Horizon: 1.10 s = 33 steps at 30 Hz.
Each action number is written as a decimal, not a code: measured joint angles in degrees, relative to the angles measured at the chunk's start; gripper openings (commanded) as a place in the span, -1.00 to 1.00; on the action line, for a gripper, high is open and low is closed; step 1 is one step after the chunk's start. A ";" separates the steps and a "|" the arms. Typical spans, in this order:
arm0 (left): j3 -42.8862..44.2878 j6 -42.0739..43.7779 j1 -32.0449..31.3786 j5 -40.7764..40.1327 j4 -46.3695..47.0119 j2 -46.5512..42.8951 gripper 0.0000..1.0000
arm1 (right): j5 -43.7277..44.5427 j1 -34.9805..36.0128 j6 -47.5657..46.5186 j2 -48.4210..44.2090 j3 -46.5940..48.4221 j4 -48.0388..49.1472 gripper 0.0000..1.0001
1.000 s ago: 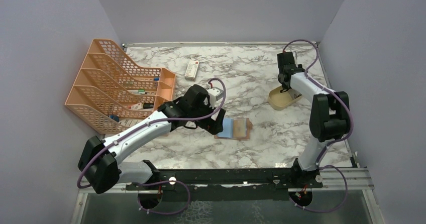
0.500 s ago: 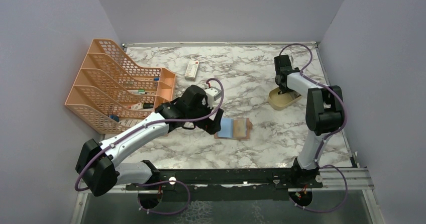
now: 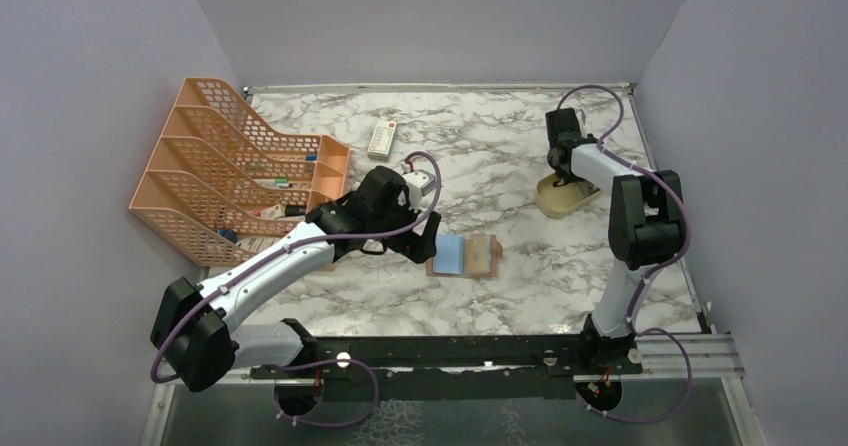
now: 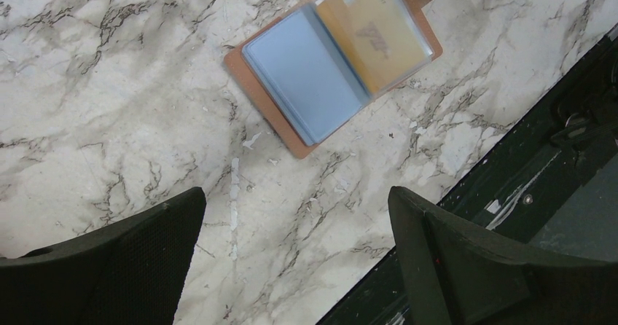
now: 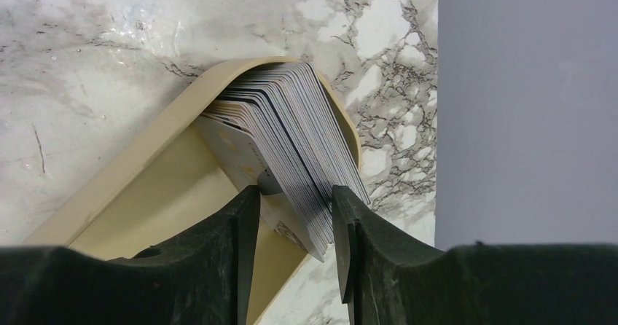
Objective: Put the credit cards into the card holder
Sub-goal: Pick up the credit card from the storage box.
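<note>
The brown leather-like bifold card holder [image 4: 273, 106] is lying open on the white marble worktop [image 4: 109, 84], showing a pale blue plastic card [image 4: 306, 77] and a gold-yellow card [image 4: 375, 30] in its sleeves. The left gripper [image 4: 295, 194] is hovering near it, fingers spread wide, holding nothing. The right gripper [image 5: 291, 194] is straddling a fanned stack of grey credit cards [image 5: 291, 121] standing in a shallow tan tray [image 5: 146, 201]. Its fingers are sitting close against the stack, but whether they are clamping it I cannot tell.
</note>
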 measured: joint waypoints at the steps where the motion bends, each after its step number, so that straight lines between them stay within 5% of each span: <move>1: 0.00 0.00 0.20 0.00 0.02 0.00 0.98 | 0.02 0.00 0.13 0.00 0.04 -0.02 -0.22; 14: 0.00 -0.02 0.94 0.02 0.00 0.00 0.98 | 0.07 -0.02 0.98 -0.02 1.11 -0.15 -0.40; 22: 0.00 -0.02 1.33 0.04 0.02 0.00 0.98 | -0.31 -0.02 1.55 -0.02 2.97 -1.20 -0.70; 33: 0.00 -0.24 1.68 0.24 0.02 0.42 0.94 | -12.11 0.00 5.53 -2.45 4.66 -7.41 -0.98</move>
